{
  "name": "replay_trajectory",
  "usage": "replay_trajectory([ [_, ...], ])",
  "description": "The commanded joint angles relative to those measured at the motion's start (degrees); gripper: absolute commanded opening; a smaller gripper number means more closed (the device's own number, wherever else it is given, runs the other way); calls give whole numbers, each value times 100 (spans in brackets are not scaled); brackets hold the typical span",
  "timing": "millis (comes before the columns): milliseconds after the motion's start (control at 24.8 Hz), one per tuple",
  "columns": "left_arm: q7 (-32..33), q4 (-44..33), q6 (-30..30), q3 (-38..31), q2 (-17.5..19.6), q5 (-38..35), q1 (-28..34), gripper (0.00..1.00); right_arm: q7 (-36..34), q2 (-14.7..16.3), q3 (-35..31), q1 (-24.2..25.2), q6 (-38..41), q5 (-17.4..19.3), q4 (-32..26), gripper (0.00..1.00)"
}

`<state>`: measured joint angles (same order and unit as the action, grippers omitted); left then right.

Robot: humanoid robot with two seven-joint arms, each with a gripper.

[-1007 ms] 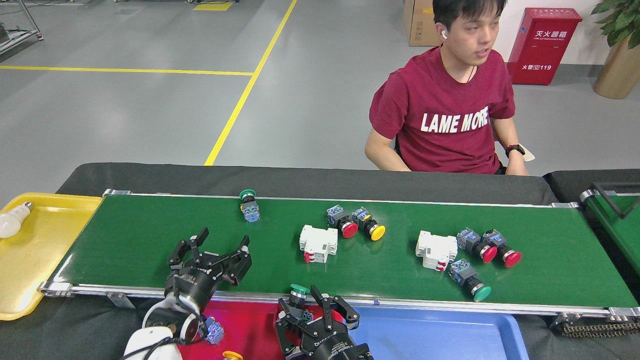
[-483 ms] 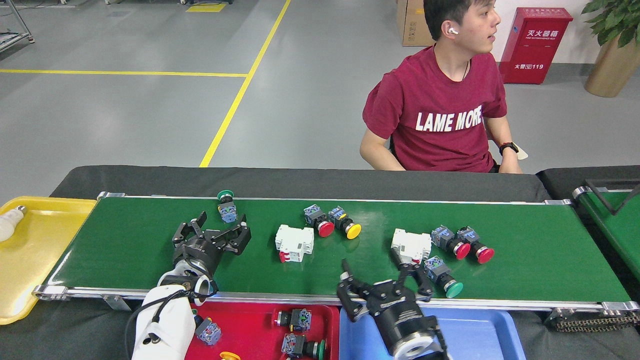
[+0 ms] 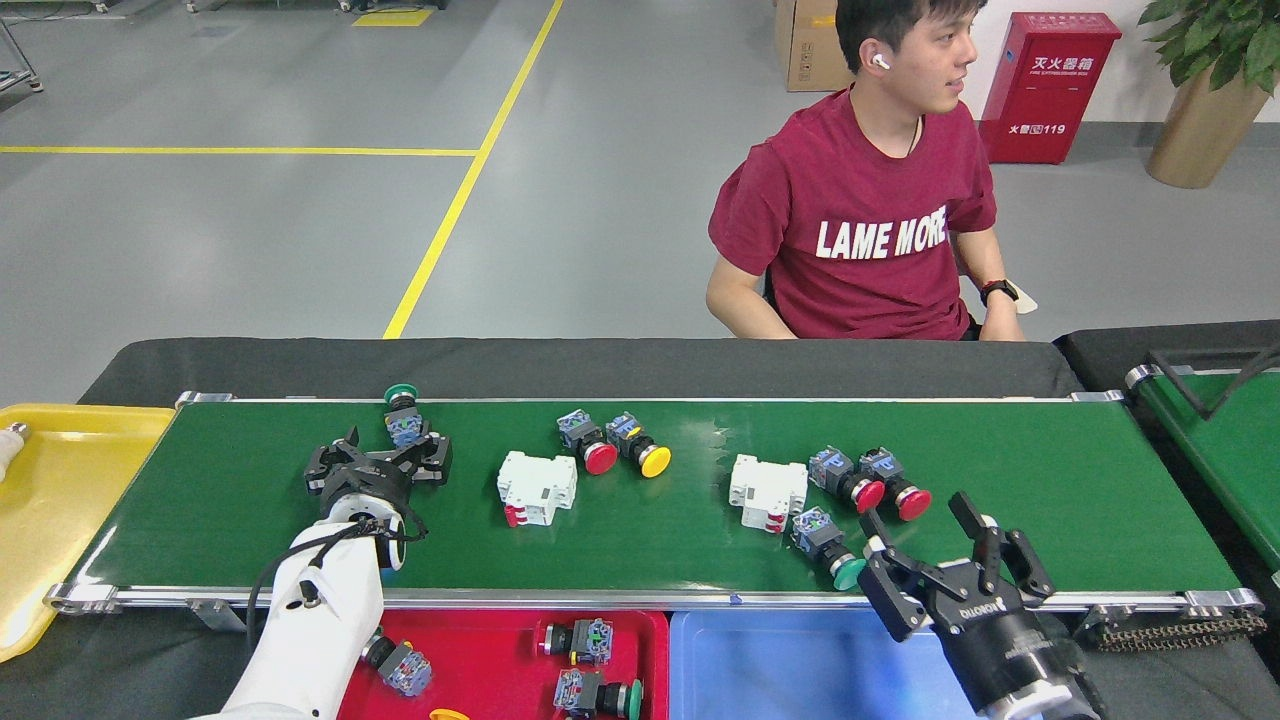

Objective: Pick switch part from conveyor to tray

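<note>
Left pincer: jaws apart, just short of green-capped switch part on conveyor far edge. Risk: belt carries part off-line, jaws close on air. Red tray near. Right pincer: jaws apart, empty; risk of nudging green switch.

Just beyond our left gripper a green-capped switch stands at the belt's far rail, closing the way ahead. To its right a white breaker blocks, with two buttons behind it; leftward the belt lies bare. Our right gripper, fingers spread, has a green button just to its left and red ones ahead-left beside a second breaker. To its right, open belt.
</note>
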<state>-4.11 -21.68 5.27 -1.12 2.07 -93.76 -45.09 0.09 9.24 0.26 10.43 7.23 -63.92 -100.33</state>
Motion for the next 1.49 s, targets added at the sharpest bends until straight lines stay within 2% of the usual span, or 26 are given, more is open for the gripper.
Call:
replay_trajectory([
  [0, -64, -30, 18, -12, 48, 24, -141, 50, -106, -10, -158, 152, -46, -6, -101, 96],
  [121, -73, -30, -105, 15, 83, 393, -132, 21, -158, -72, -263, 425, -143, -138, -101, 94],
  [242, -257, -38, -545, 32, 127, 552, -35, 10, -475, -195, -281, 574, -539, -323, -101, 95],
  [403, -662, -293, -993, 103, 303, 534, 281, 6, -537, -221, -281, 592, -644, -340, -92, 95],
  [483, -653, -1005, -1687, 235, 399, 543, 606, 6, -501, -371, -272, 566, -714, -446, -92, 95],
  [564, -600, -2104, -2364, 252, 514, 543, 1283, 6, -396, -590, -228, 399, -916, -797, -83, 95],
  [685, -169, -4160, -3199, 235, 733, 578, 2636, 7, 26, -995, 132, -138, -1066, -1219, 101, 95],
  [806, 147, -5786, -3867, 199, 698, 613, 3805, 9, 87, -1267, 510, -630, -1259, -1588, 611, 95],
  [846, 191, -6243, -4016, 208, 698, 613, 4148, 11, 87, -1346, 686, -832, -1479, -1703, 883, 95],
  [926, 226, -6876, -4174, 243, 733, 596, 4755, 26, 87, -1364, 1081, -1175, -1804, -1791, 1367, 95],
  [1007, 261, -7201, -4298, 252, 689, 552, 5247, 49, 87, -1381, 1362, -1553, -2077, -1782, 1815, 95],
  [1047, 314, -7298, -4298, 252, 663, 552, 5431, 77, 79, -1408, 1476, -1772, -2147, -1773, 2122, 95],
  [1088, 314, -7359, -4262, 252, 593, 543, 5475, 100, 79, -1460, 1582, -1930, -2164, -1773, 2324, 95],
  [1249, 314, -7377, -4262, 120, 452, 560, 5510, 100, 79, -1821, 1793, -2563, -2173, -1773, 3186, 95],
  [1329, 296, -7395, -4183, -161, 417, 587, 5519, 100, 87, -1838, 1828, -2845, -2270, -1738, 3502, 94],
  [1410, 296, -7368, -3832, -662, 303, 578, 5528, 100, 123, -1838, 1907, -2950, -2358, -1694, 3590, 89],
  [1450, 296, -7351, -3454, -961, 171, 552, 5528, 100, 202, -1838, 1960, -2976, -2340, -1641, 3608, 82],
])
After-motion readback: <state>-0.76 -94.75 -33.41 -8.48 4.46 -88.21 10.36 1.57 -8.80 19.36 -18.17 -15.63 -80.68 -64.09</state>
